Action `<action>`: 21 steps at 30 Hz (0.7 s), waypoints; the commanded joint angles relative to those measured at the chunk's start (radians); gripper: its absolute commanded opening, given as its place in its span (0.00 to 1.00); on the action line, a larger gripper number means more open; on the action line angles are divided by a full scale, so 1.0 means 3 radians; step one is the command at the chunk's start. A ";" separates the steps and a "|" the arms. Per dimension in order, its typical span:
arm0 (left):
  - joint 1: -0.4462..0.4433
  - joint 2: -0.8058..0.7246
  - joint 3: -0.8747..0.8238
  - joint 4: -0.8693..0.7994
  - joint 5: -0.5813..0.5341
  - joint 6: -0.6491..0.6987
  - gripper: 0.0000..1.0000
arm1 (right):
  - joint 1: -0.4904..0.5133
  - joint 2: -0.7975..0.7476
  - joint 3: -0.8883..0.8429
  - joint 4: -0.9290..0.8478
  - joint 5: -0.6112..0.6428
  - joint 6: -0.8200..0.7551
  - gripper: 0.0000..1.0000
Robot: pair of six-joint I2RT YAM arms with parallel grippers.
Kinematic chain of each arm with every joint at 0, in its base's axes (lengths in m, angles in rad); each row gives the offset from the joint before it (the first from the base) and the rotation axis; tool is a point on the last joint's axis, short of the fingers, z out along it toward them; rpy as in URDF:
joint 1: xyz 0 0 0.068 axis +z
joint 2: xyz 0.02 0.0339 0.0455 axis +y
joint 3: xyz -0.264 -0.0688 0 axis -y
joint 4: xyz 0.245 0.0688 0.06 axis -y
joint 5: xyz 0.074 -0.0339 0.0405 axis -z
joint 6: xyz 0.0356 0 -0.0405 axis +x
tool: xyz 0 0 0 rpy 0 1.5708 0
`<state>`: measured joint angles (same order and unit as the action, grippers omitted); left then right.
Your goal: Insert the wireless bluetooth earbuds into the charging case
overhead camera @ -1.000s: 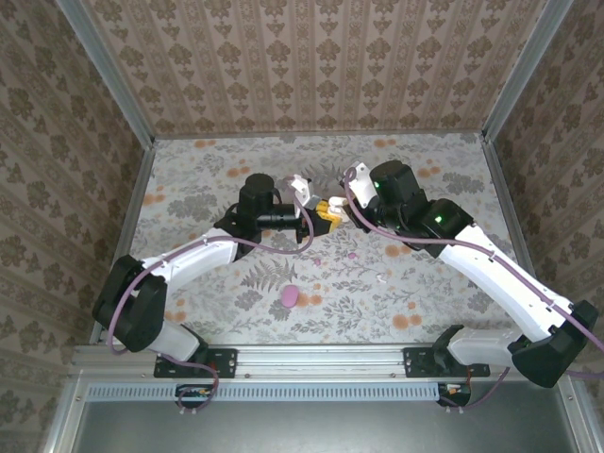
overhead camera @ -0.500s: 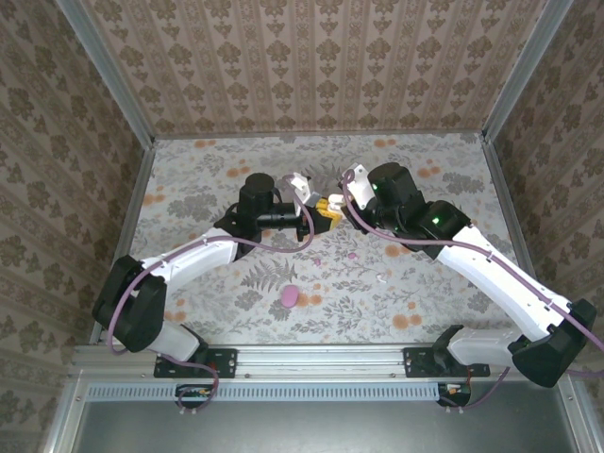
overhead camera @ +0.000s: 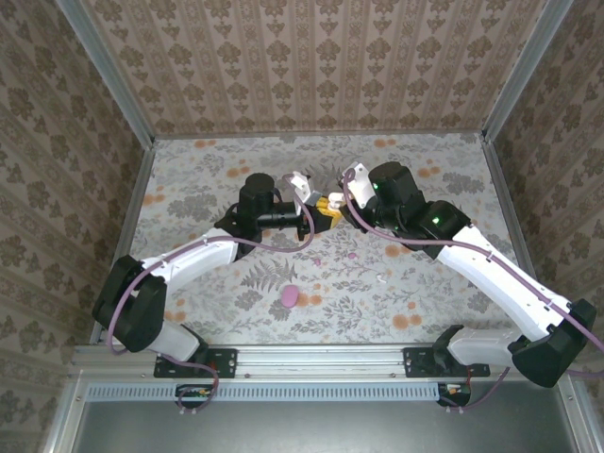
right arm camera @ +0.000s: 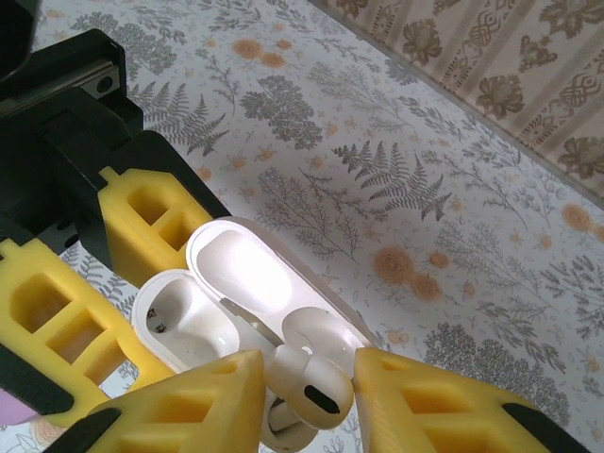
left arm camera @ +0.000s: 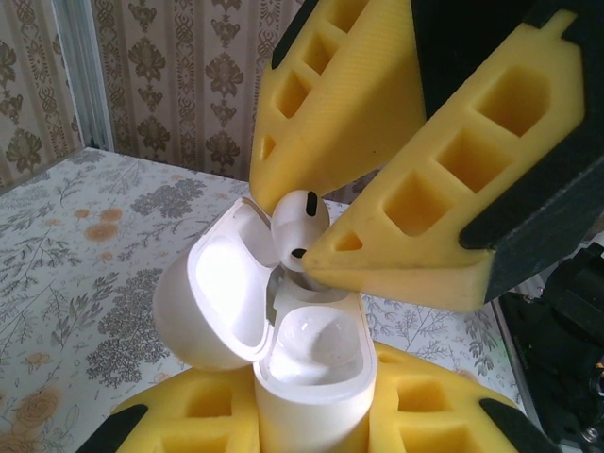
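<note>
Insertion step, white bud. Left gripper pinches the case upright, lid flipped back, one socket bare. The bud sits between the fingers of the right gripper, right over the case mouth, stem end down. Cannot tell whether those fingers clamp it or stand slack. Next, I reckon: lower it straight, let go, then back off without knocking the lid.

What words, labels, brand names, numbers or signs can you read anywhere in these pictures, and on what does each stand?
No text can be read anywhere.
The white charging case, the white earbud and the yellow fingers bear no print.
The table and the walls carry only floral patterns, no lettering.
</note>
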<state>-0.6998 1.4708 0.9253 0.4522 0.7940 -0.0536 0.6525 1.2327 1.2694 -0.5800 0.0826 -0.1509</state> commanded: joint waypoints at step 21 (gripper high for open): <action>-0.0020 -0.0122 0.0013 0.0448 -0.0041 -0.0125 0.08 | -0.0031 -0.0095 0.0058 -0.0025 -0.0416 0.0372 0.49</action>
<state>-0.6998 1.4677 0.9230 0.5106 0.7860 -0.0677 0.6491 1.2129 1.2694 -0.5594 0.0032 -0.0814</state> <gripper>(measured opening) 0.226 0.492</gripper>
